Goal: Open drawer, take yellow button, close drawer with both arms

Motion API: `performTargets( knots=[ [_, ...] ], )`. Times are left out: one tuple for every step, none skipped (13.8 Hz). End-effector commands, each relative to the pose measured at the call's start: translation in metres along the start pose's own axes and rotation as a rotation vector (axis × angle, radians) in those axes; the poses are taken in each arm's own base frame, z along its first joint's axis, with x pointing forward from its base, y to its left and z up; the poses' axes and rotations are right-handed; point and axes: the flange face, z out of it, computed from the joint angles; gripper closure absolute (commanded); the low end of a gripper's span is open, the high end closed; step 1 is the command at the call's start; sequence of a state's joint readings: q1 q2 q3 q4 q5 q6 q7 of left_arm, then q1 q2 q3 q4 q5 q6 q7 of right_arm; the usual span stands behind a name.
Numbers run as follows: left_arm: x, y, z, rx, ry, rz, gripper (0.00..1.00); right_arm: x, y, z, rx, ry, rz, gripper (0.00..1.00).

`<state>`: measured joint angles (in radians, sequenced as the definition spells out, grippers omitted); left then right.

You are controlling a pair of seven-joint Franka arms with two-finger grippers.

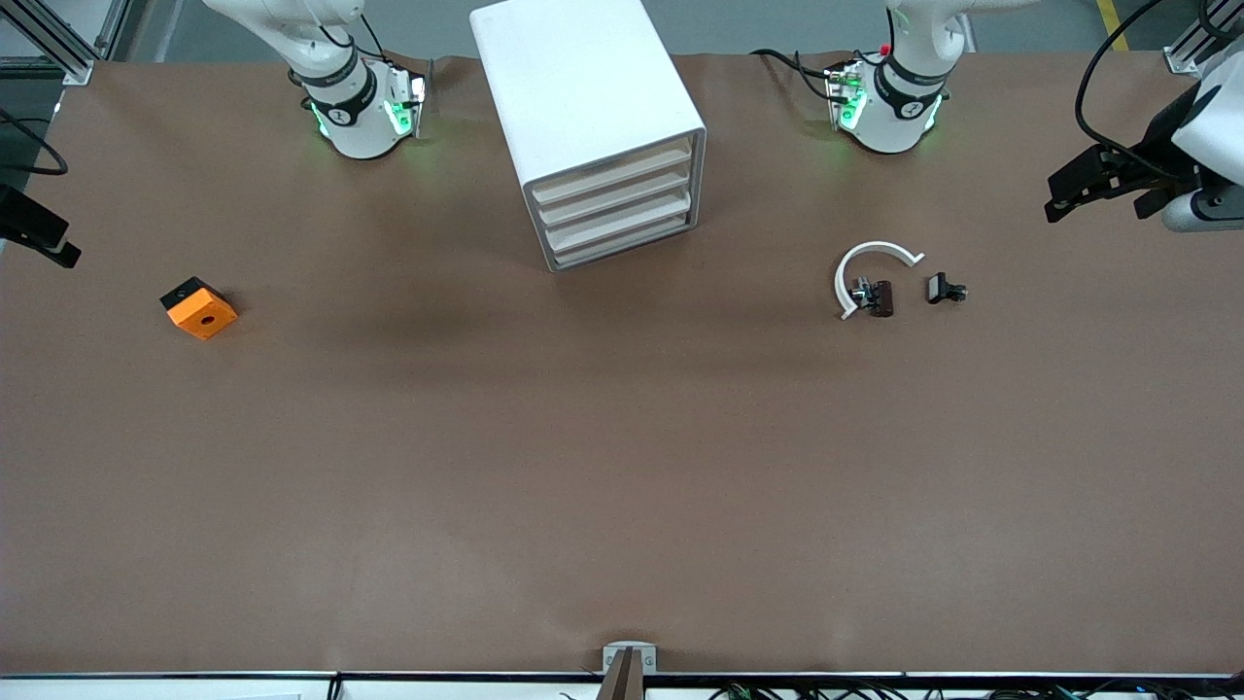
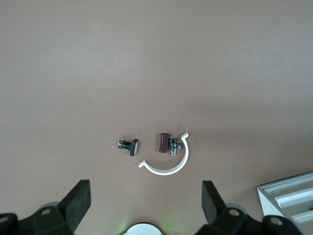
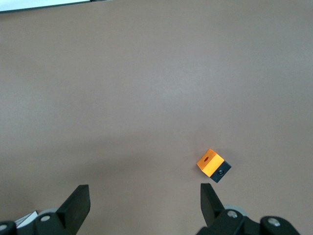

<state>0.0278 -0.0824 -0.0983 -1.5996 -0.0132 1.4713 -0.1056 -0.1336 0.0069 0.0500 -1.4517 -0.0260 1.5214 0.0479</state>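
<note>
The white cabinet [image 1: 583, 107] stands at the back middle of the table, between the two arm bases. All three pale beige drawers [image 1: 614, 209] are shut. One corner of the cabinet also shows in the left wrist view [image 2: 288, 196]. The button is out of view. My left gripper [image 1: 1069, 194] hangs open and empty over the left arm's end of the table; the left wrist view [image 2: 145, 200] shows its fingers wide apart. My right gripper [image 1: 44, 238] hangs open and empty over the right arm's end of the table, and its fingers are wide apart in the right wrist view [image 3: 145, 203].
A white curved strip [image 1: 875, 255] with a dark clip [image 1: 878, 297] and a second small clip [image 1: 946, 289] lie toward the left arm's end, also in the left wrist view [image 2: 168, 166]. An orange square block [image 1: 199, 308] lies toward the right arm's end, also in the right wrist view [image 3: 211, 164].
</note>
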Motion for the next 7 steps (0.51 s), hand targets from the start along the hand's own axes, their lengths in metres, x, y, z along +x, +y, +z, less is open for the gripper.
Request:
performTargets(
  knots=[
    [0.004,-0.001,-0.002,-0.002,0.004,0.011,0.0,0.002,0.001,-0.004,0.001,0.008,-0.005,0.0],
    [0.005,-0.001,-0.004,-0.003,0.01,0.011,0.0,0.002,0.0,-0.004,0.001,0.008,-0.005,0.0],
    [0.006,-0.002,-0.007,0.011,0.018,0.012,0.0,0.002,-0.001,-0.004,0.001,0.008,-0.008,0.0],
    [0.009,-0.003,-0.008,0.018,0.022,0.012,0.0,0.002,-0.002,-0.004,0.001,0.008,-0.008,0.0],
    [0.015,-0.003,-0.006,0.017,0.02,0.012,0.0,0.002,-0.002,-0.004,0.001,0.008,-0.008,0.0],
    [0.022,-0.004,-0.002,0.016,0.014,0.01,0.0,0.002,-0.002,-0.004,0.001,0.008,-0.008,0.0],
    [0.031,-0.004,0.011,0.015,-0.01,0.018,0.0,0.002,-0.002,-0.004,0.001,0.008,-0.008,0.0]
  ],
)
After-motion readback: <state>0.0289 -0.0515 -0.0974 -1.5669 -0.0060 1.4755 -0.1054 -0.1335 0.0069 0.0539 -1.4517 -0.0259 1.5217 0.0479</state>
